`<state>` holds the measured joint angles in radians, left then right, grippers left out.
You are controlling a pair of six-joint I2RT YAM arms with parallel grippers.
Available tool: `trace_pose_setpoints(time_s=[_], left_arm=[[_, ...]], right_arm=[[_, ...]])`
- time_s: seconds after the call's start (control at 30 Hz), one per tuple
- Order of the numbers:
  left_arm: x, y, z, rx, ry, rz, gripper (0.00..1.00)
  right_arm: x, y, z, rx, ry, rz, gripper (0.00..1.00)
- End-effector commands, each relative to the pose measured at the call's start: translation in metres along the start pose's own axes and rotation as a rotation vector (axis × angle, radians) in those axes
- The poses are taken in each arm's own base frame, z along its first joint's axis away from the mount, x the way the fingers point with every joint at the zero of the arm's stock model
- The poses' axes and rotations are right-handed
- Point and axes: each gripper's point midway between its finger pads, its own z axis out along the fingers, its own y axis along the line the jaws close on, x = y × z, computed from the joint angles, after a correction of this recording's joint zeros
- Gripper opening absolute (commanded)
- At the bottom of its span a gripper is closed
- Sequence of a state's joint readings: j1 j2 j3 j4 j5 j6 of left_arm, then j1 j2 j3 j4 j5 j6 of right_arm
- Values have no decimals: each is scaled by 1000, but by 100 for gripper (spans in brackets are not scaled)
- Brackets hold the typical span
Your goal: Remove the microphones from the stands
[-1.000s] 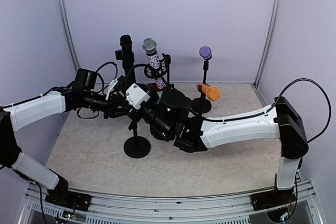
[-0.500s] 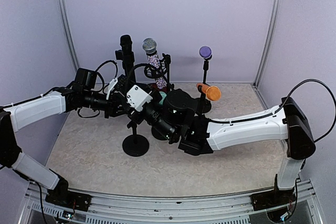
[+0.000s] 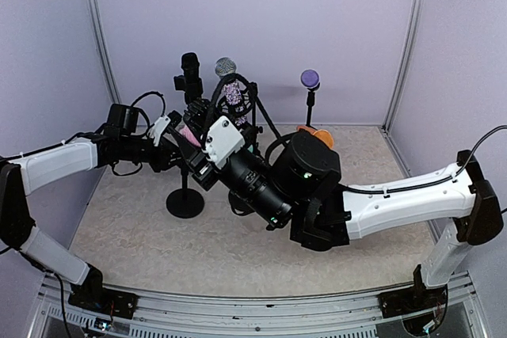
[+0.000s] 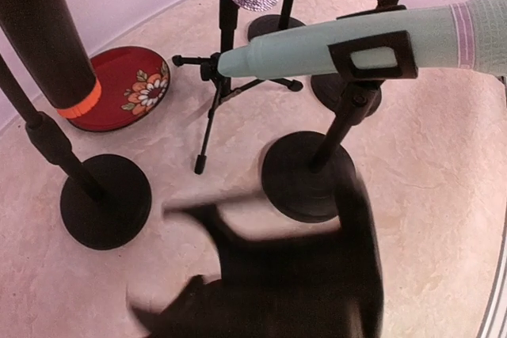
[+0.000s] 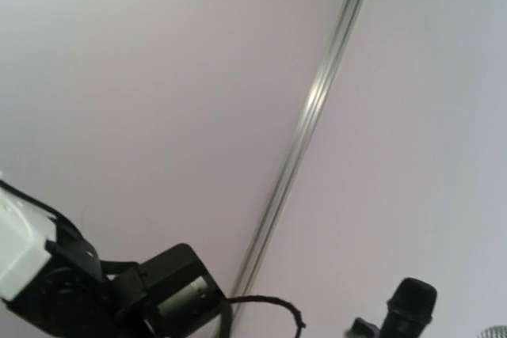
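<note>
Crucially, the pale green microphone (image 4: 317, 49) lies clipped in its stand (image 4: 342, 120) while the left gripper (image 3: 181, 138), blurred, and right gripper (image 3: 202, 162), hidden, show no readable grip, and a sideways tug may topple it onto neighbouring stands (image 4: 105, 199).

No text, brand, number or sign could be read in any view. The red dish (image 4: 127, 89) near the worktop's far edge bore only a painted flower pattern, and the teal microphone (image 4: 317, 45) showed plain pale bands without letters.
</note>
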<state>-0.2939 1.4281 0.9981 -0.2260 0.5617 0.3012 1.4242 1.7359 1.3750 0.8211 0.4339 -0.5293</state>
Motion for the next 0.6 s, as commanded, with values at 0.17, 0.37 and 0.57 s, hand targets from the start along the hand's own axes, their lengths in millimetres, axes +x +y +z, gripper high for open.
trace_pose_setpoints(time_s=[0.17, 0.37, 0.57], left_arm=[[-8, -44, -52, 156, 24, 107, 99], [-15, -31, -110, 73, 7, 202, 99], [-29, -68, -149, 131, -16, 351, 99]], right_arm=[[9, -2, 11, 2, 81, 52, 4], [31, 10, 24, -87, 169, 187, 5], [60, 38, 44, -227, 244, 322, 6]])
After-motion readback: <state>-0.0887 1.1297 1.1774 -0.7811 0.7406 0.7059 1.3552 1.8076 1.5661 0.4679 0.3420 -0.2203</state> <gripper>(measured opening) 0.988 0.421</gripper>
